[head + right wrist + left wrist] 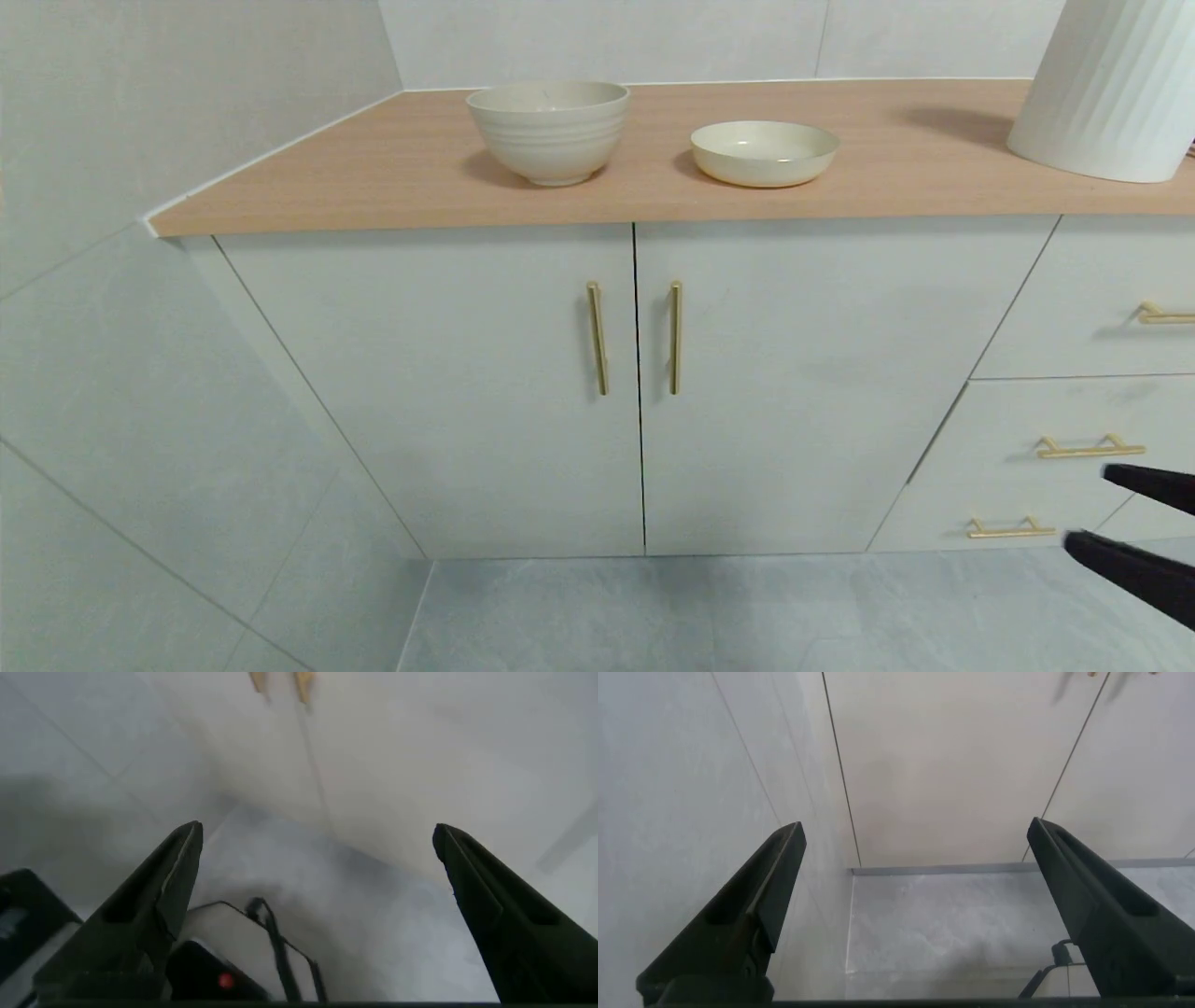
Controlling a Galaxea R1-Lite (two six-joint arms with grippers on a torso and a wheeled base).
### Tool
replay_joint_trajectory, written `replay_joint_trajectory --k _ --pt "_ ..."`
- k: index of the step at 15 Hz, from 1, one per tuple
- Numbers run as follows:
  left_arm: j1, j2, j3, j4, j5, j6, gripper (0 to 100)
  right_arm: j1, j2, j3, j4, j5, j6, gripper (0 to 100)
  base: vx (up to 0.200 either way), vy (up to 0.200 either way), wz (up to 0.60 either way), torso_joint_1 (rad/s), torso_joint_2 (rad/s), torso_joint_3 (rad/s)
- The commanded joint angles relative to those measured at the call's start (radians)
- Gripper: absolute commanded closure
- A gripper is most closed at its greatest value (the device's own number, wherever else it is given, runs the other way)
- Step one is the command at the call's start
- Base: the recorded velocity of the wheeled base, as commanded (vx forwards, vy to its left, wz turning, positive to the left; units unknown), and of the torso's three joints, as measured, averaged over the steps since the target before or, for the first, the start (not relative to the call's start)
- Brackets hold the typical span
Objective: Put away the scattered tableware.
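Counter (pixel 373 177) holds bowl (pixel 549 131) and dish (pixel 764 152), near each other, apart. Cupboard doors (pixel 448 392) below closed. Nothing stowed yet. Left gripper (pixel 915 833) and right gripper (pixel 1088 506) spread wide, empty.

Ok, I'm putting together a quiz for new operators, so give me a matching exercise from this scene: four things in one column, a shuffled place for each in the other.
Things:
1. ribbed bowl
2. shallow bowl
3. fluted white container
4. right gripper

Places:
a. countertop's right end
b. low, before the drawers
c. countertop, above the left cabinet door
d. countertop, above the right cabinet door

Pairs: 1-c; 2-d; 3-a; 4-b.
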Motion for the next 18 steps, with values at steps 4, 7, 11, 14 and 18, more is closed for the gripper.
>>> replay_joint_trajectory --k 4,7,11,14,18 --pt "0.0 0.0 0.0 0.0 0.0 0.0 0 0.283 0.631 -0.333 -0.194 -0.009 0.059 0 0.0 0.0 0.0 0.0 0.0 0.0" --pt "0.0 0.0 0.0 0.0 0.0 0.0 0 0.302 0.806 -0.42 -0.363 -0.009 0.087 0 0.0 0.0 0.0 0.0 0.0 0.0" --pt "0.0 0.0 0.0 0.0 0.0 0.0 0 0.345 0.958 -0.507 -0.53 -0.015 0.156 0 0.0 0.0 0.0 0.0 0.0 0.0" --pt "0.0 0.0 0.0 0.0 0.0 0.0 0 0.345 1.024 -0.567 -0.559 -0.023 0.239 0 0.0 0.0 0.0 0.0 0.0 0.0" --pt "0.0 0.0 0.0 0.0 0.0 0.0 0 0.343 1.085 -0.578 -0.697 -0.076 0.291 0 0.0 0.0 0.0 0.0 0.0 0.0"
